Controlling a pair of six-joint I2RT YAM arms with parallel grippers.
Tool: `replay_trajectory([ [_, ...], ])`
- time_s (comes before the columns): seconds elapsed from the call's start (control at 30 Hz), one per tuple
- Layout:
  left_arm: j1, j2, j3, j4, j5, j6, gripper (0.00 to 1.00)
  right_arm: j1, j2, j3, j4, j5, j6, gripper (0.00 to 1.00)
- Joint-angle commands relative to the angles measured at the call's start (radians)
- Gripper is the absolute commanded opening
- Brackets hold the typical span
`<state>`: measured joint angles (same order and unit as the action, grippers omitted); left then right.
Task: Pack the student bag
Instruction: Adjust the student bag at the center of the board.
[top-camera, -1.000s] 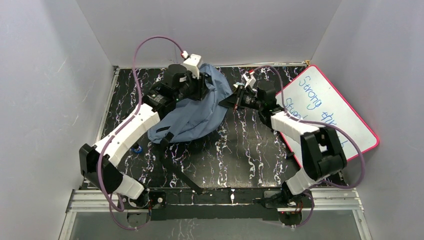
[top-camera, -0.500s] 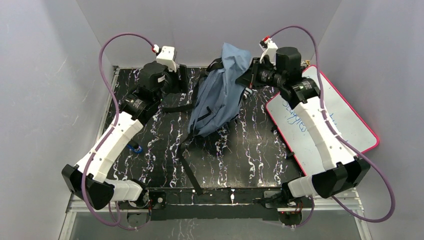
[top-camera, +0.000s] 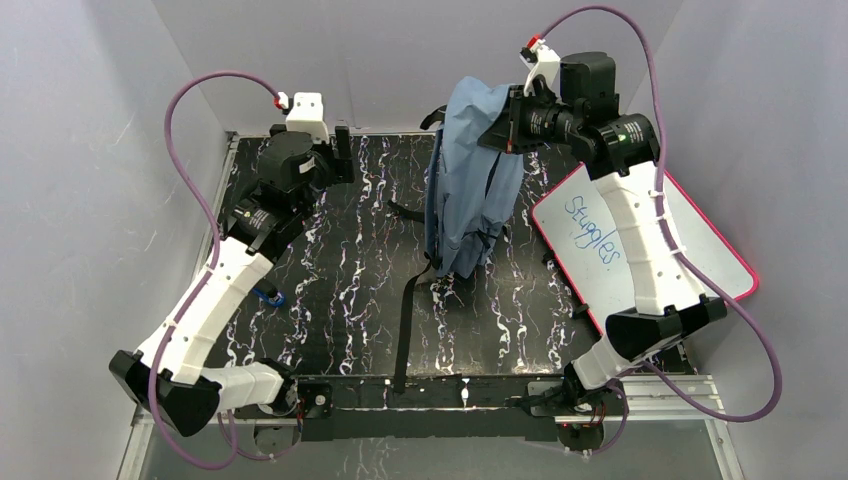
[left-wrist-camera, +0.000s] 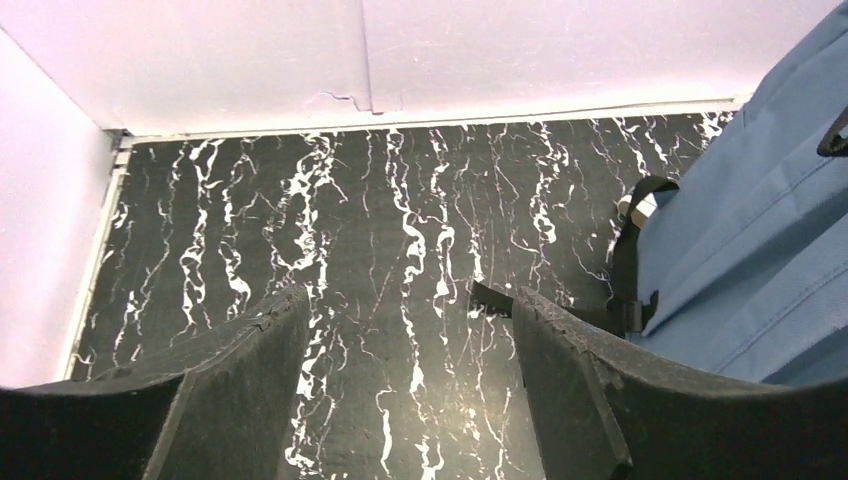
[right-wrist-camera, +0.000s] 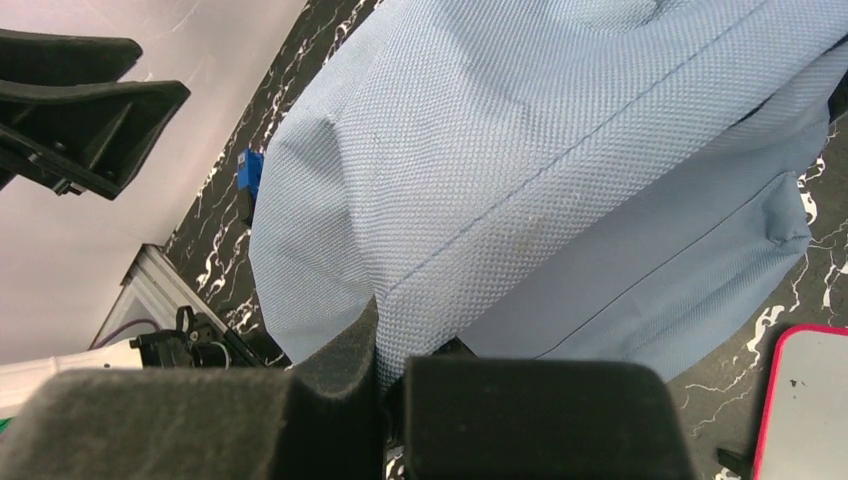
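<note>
Slate-blue fabric is bunching in our right gripper (right-wrist-camera: 386, 352), which is pinching closed on the top of the one student bag (top-camera: 468, 190). It is hanging upright over the far middle of the black marbled table (top-camera: 330, 250), one long black strap (top-camera: 403, 330) trailing toward us. Our left gripper (left-wrist-camera: 410, 320) is hovering spread wide, gripping nothing. We are counting one whiteboard (top-camera: 650, 240) on the right.

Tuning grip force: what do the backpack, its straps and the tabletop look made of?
The backpack looks like matte slate-blue woven cloth, probably synthetic: weave grain and stitched seams show close up. Its straps are flat black webbing, likely nylon. The tabletop is black with white marble-like veining, smooth; possibly printed laminate, cannot tell.
</note>
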<state>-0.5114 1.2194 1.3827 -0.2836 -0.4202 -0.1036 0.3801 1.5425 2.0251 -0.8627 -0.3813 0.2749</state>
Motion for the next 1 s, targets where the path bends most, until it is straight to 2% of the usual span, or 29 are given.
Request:
replay_trajectory([
  [0.0,0.008,-0.028,0.015,0.027,-0.069,0.021,0.72,-0.002,-0.011,0.188,0.111,-0.067,-0.023,0.0],
  [0.27,0.008,-0.025,0.067,0.034,-0.169,0.091,0.73,-0.003,0.039,0.361,0.024,-0.033,-0.046,0.0],
  [0.4,0.008,-0.039,0.087,0.058,-0.194,0.145,0.73,-0.002,0.044,0.389,0.011,-0.025,-0.051,0.0],
  [0.57,0.008,-0.049,0.099,0.057,-0.202,0.149,0.73,-0.003,0.053,0.358,0.023,-0.071,-0.04,0.0],
  [0.77,0.008,-0.081,0.075,0.045,-0.196,0.126,0.73,0.011,0.064,0.21,0.13,-0.165,0.013,0.0],
  [0.97,0.008,-0.106,0.064,0.036,-0.199,0.117,0.73,0.132,0.143,0.212,0.165,-0.123,0.009,0.0],
])
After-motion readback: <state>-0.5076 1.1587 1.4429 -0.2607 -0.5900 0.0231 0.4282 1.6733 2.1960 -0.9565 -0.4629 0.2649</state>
